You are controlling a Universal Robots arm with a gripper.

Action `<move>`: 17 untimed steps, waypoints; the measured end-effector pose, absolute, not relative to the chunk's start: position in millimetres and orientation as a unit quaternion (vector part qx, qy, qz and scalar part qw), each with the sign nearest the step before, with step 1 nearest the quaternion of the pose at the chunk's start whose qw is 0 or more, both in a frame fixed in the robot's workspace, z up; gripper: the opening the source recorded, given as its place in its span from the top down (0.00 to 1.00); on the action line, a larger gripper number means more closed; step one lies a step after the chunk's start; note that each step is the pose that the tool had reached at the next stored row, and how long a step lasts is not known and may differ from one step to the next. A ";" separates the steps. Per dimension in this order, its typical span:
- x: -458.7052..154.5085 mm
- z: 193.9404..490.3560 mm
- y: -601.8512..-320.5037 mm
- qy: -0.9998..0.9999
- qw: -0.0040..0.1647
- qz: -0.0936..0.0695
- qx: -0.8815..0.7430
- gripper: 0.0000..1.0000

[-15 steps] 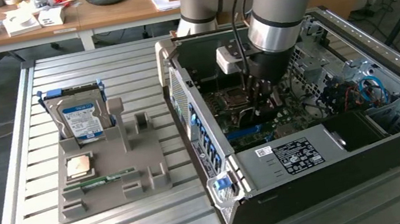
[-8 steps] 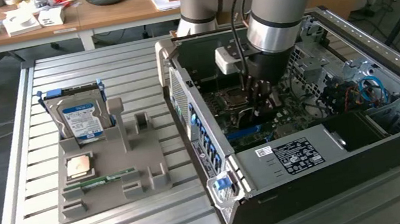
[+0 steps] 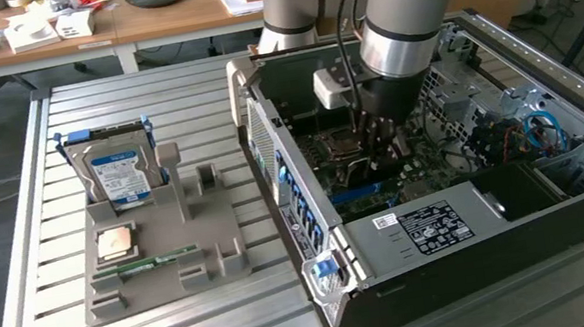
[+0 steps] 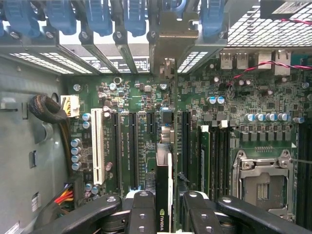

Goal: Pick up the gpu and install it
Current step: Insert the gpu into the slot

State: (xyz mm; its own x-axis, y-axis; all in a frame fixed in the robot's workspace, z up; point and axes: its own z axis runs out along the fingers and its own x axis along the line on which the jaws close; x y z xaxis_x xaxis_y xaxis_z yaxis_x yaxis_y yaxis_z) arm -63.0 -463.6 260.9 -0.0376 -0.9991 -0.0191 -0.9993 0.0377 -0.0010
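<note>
Pincer (image 4: pixel 168 201) grips gpu (image 4: pixel 162 178) with NVIDIA logo (image 4: pixel 161 219) over motherboard (image 4: pixel 195 105).

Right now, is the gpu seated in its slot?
Cannot tell: the hand grips the gpu edge-on over the motherboard, lower edge hidden.

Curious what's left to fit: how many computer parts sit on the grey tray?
3: hard drive upright at the back, processor chip in the middle, memory stick in front. None seem hidden.
</note>
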 end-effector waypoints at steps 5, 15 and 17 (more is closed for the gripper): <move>-62.9 257.5 -463.5 0.720 0.007 0.006 -0.694 0.73; -64.9 256.5 -463.5 0.720 0.007 0.006 -0.694 0.73; -65.4 256.5 -463.5 0.720 0.007 0.006 -0.694 0.73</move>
